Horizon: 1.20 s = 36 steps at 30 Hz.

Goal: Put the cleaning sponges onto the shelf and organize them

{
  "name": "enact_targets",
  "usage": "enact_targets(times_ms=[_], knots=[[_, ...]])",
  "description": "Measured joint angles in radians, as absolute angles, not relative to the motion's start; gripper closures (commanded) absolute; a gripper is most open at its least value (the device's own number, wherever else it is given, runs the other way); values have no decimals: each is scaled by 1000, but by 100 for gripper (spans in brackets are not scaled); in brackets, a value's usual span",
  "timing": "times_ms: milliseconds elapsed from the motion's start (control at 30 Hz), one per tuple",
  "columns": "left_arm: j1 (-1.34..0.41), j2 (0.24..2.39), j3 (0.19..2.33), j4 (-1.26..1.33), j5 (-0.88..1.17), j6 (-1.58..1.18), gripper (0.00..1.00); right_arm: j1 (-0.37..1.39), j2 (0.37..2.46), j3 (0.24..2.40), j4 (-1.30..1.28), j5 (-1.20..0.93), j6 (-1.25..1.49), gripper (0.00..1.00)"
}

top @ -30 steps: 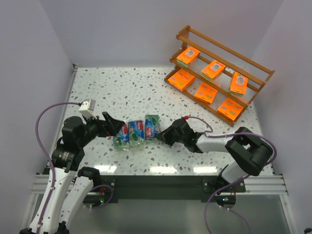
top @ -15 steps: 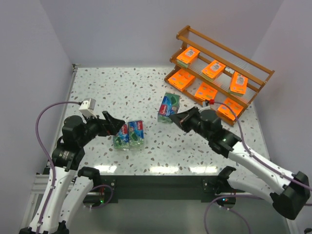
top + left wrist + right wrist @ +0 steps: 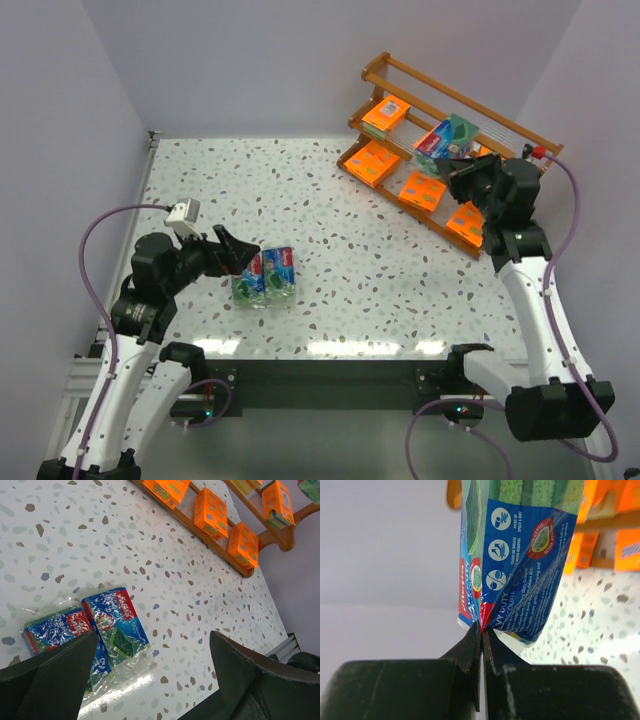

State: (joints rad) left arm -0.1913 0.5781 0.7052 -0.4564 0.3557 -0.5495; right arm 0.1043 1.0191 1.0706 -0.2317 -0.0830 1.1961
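Sponges sit in two places in the top view. Four orange packs (image 3: pixel 372 162) show plainly on the shelf (image 3: pixel 470 108), which stands at the far right of the table (image 3: pixel 330 200). One is in an upper row and three are along the lowest tier. An orange patch behind the right arm may be another, but it is mostly hidden. The right gripper (image 3: pixel 452 160) holds a green-and-blue pack (image 3: pixel 443 135) up against the shelf's upper tiers; whether the pack touches a tier cannot be told from here. Two wrapped packs (image 3: pixel 265 275) lie side by side on the table just beside the left gripper (image 3: pixel 235 255).

The left wrist view shows the left gripper (image 3: pixel 152 637) spread wide and holding nothing. Its dark fingers (image 3: pixel 50 680) frame the two wrapped packs (image 3: pixel 117 625), which touch along their long edges. Orange packs (image 3: pixel 211 510) line the shelf (image 3: pixel 260 535) at the far edge.

The right wrist view shows the right gripper (image 3: pixel 481 630) pressed fully together on the wrapper seam of the green-and-blue pack (image 3: pixel 520 555). The pack stands up from the fingertips, with orange packs (image 3: pixel 625 550) behind it.
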Motion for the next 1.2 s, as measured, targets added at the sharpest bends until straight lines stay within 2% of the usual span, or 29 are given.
enact_targets(times_ms=[200, 400, 733, 1033, 1133, 1167, 1200], knots=[[-191, 579, 706, -456, 361, -550, 0, -144, 1108, 1120, -168, -200, 1193, 100], [-191, 588, 706, -456, 363, -550, 0, -302, 1153, 1120, -13, -322, 1238, 100], [-191, 611, 706, -433, 364, -550, 0, -438, 1298, 1144, 114, -448, 1290, 100], [-191, 636, 706, -395, 369, -565, 0, -485, 1324, 1146, 143, -470, 1301, 100], [-191, 647, 706, -377, 372, -566, 0, -500, 1334, 1156, 143, -477, 1309, 84], [-191, 650, 706, -374, 372, -566, 0, -503, 1339, 1164, 139, -482, 1310, 69], [-191, 653, 706, -371, 372, -566, 0, -505, 1343, 1176, 128, -485, 1310, 61]])
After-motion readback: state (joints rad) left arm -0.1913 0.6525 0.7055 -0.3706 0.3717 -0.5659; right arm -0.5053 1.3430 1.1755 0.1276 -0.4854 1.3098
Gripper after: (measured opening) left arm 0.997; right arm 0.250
